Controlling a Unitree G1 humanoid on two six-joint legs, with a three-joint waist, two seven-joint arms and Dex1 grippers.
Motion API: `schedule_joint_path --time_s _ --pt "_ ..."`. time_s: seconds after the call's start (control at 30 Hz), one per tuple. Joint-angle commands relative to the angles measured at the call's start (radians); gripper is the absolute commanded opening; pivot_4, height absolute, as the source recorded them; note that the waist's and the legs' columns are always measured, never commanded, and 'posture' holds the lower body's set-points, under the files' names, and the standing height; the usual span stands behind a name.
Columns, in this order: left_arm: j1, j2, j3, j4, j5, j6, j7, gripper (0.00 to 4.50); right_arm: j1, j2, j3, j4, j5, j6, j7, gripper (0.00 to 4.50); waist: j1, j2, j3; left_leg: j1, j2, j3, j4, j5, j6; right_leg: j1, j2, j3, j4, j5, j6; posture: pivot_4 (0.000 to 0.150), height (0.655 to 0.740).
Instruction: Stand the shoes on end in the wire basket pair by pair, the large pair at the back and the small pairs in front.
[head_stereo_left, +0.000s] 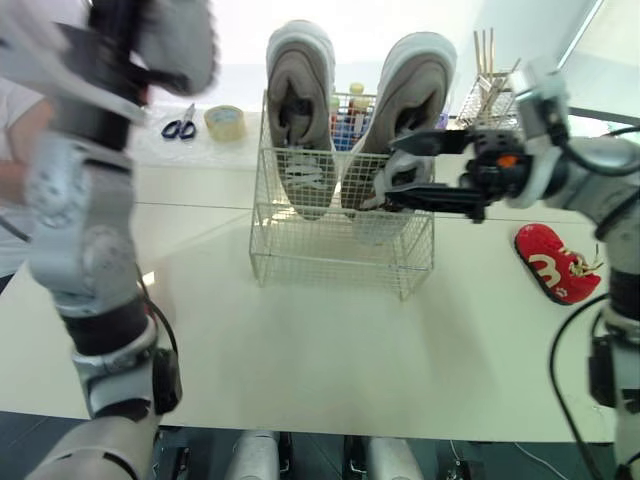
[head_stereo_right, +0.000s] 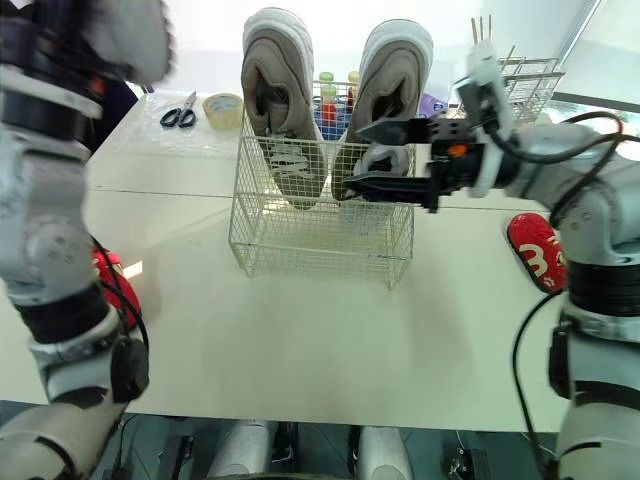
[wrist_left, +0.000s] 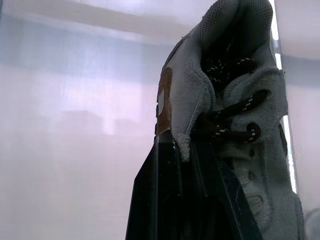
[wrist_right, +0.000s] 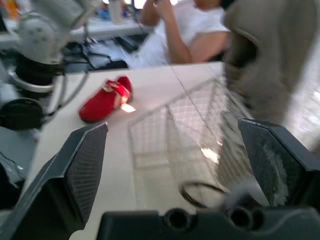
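The white table (head_stereo_left: 300, 350) carries the wire basket (head_stereo_left: 340, 250) near its middle. A red shoe (head_stereo_left: 551, 262) lies to the right of the basket, well apart from it. A second red shoe (head_stereo_right: 108, 282) lies off the basket's left side, partly hidden behind the left arm.

The right gripper (head_stereo_right: 385, 158) hangs at the basket's right front corner with its fingers spread wide and a small grey sneaker between them. One finger is level with the rim and the other lower against the mesh; whether they touch the wire I cannot tell.

Two large grey sneakers stand on end, toes down, along the back of the basket. One (head_stereo_left: 298, 110) is on the left and one (head_stereo_left: 412, 95) on the right, just beside the released gripper.

The left gripper (wrist_left: 180, 150), raised high to the left of the basket, is clenched on a small grey sneaker (wrist_left: 240, 75) with dark speckled laces, gripping it near the collar.

Beyond the basket lie scissors (head_stereo_left: 180, 126) and a tape roll (head_stereo_left: 225, 120), with bottles (head_stereo_left: 350, 110) right behind it and a wire rack (head_stereo_left: 492, 92) to the far right. A person in white (wrist_right: 185, 30) sits past the table's left edge
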Motion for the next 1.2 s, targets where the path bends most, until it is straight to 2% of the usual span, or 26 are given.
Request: schedule_joint_path --time_s 0.03,0.13,0.27,0.4,0.73,0.9,0.97,1.03,1.2 --pt "0.025 -0.065 -0.084 0.026 0.058 -0.122 -0.038 0.05 -0.045 -0.072 -0.012 -0.001 -0.023 -0.010 0.053 4.50 -0.002 0.000 0.000 0.000 0.001 0.000 0.001 -0.002 0.003 0.000 0.001 0.000 0.000 0.000 0.000 0.150 0.7352" --pt "0.041 -0.127 -0.168 0.118 0.148 -0.259 -0.075 0.05 -0.039 -0.102 -0.039 -0.033 0.008 0.042 0.045 4.50 -0.001 0.000 0.000 -0.001 0.002 0.000 0.002 -0.002 0.003 -0.001 0.001 0.000 0.000 0.000 0.000 0.150 0.7352" --pt "0.074 -0.202 -0.247 0.247 0.293 -0.463 -0.053 0.05 0.000 -0.133 -0.051 -0.118 0.027 0.087 0.024 4.50 0.002 0.000 0.000 -0.001 0.001 0.000 0.003 -0.004 0.007 -0.001 -0.001 0.000 -0.001 0.000 0.000 0.150 0.7352" --pt "0.098 -0.262 -0.283 0.345 0.312 -0.551 -0.072 0.05 0.023 -0.158 -0.100 -0.167 0.076 0.152 -0.008 4.50 0.004 0.000 0.000 -0.002 0.001 0.000 0.004 -0.005 0.008 -0.001 -0.004 0.001 -0.001 0.000 0.000 0.150 0.7352" --pt "0.185 -0.315 -0.290 0.538 0.403 -0.702 -0.030 0.05 0.274 -0.094 -0.346 -0.314 0.284 0.357 -0.238 4.50 0.005 0.001 -0.001 -0.002 -0.001 -0.001 0.006 -0.007 0.011 0.002 -0.007 0.000 -0.002 0.000 -0.001 0.150 0.7352" --pt "0.195 -0.300 -0.304 0.652 0.494 -0.787 -0.002 0.05 0.366 -0.050 -0.376 -0.353 0.339 0.358 -0.315 4.50 0.003 0.001 -0.001 -0.002 -0.001 -0.002 0.006 -0.007 0.012 0.002 -0.007 -0.001 -0.002 0.000 -0.001 0.150 0.7352" --pt "0.196 -0.308 -0.297 0.687 0.477 -0.790 -0.003 0.05 0.370 -0.042 -0.372 -0.351 0.352 0.347 -0.333 4.50 0.003 0.005 -0.004 -0.001 -0.001 -0.002 0.006 -0.007 0.012 0.002 -0.006 -0.001 -0.002 0.000 -0.001 0.150 0.7352" --pt "0.200 -0.332 -0.276 0.690 0.405 -0.753 -0.019 0.05 0.376 -0.044 -0.367 -0.350 0.357 0.337 -0.342 4.50 0.005 0.009 -0.007 -0.001 -0.001 -0.002 0.006 -0.007 0.012 0.003 -0.006 -0.001 -0.002 0.000 -0.001 0.150 0.7352" --pt "0.256 -0.370 -0.257 0.545 0.264 -0.571 -0.041 0.05 0.392 -0.043 -0.332 -0.341 0.345 0.296 -0.346 4.50 0.003 0.011 -0.008 -0.001 -0.001 -0.002 0.006 -0.007 0.012 0.003 -0.006 -0.001 -0.002 0.000 -0.001 0.150 0.7352"
